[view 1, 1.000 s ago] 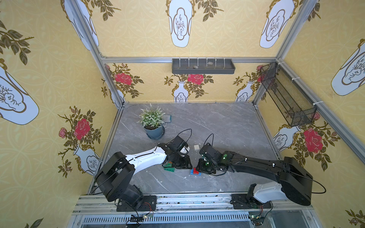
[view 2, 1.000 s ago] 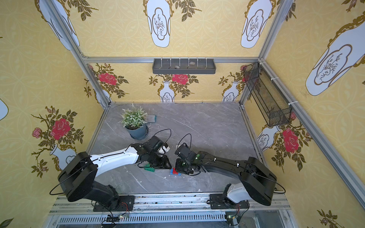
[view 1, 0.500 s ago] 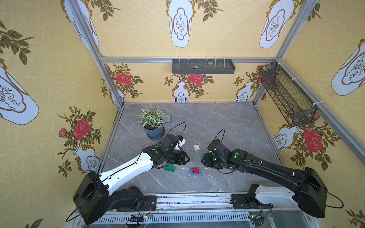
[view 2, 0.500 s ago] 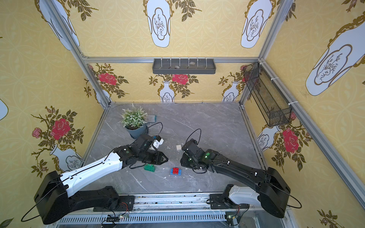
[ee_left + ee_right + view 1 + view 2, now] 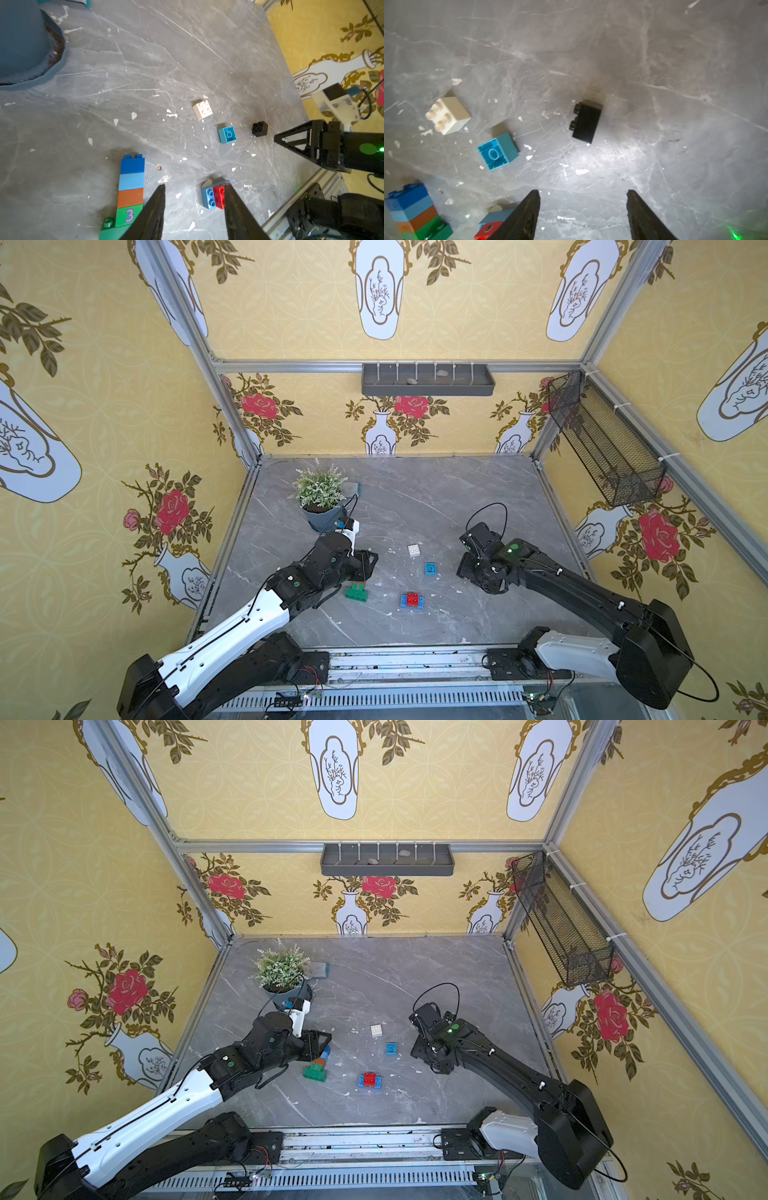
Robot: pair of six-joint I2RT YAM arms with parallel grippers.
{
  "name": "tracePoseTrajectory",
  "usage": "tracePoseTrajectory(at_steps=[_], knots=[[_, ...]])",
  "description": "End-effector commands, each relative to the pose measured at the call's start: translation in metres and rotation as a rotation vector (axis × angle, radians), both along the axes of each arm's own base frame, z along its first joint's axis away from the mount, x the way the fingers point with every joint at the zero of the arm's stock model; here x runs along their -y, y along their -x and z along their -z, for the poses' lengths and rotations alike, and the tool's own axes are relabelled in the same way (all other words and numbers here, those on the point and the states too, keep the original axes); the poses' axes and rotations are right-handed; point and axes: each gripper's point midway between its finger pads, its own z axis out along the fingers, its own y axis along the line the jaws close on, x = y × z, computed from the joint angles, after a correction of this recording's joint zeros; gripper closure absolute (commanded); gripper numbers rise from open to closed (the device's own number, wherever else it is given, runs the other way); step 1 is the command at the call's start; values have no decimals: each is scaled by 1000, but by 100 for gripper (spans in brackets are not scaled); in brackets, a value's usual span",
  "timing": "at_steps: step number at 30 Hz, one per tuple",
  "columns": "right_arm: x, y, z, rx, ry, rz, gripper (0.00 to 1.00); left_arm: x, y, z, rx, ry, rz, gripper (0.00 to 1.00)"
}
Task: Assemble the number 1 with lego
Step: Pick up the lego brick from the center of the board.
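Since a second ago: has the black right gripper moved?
Yes. In a top view the right gripper has backed away from the red square brick on the long blue brick, toward the wall bearing the black mesh basket.

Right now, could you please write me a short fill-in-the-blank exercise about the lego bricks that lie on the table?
1. The red brick sits on top of a long ____ brick.
2. The green brick in the stack bears the number ____.
3. The black brick lies on its ____, with its studs pointing sideways.

Missing words: blue; 3; side.
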Motion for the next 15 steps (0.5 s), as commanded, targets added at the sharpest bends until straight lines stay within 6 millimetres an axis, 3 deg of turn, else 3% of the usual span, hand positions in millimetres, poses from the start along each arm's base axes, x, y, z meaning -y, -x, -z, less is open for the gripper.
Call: tracePoseTrajectory(at_steps=[1,9,15], knots=[[6,-10,7,-11,26,-9,24,-10,-10,-9,58,3,-69,52],[2,-38,24,-35,7,-25,26,-14,-5,-6,41,4,-80,52],[0,-47,36,-71,-9,-19,38,-13,-2,-1,13,29,-83,52]])
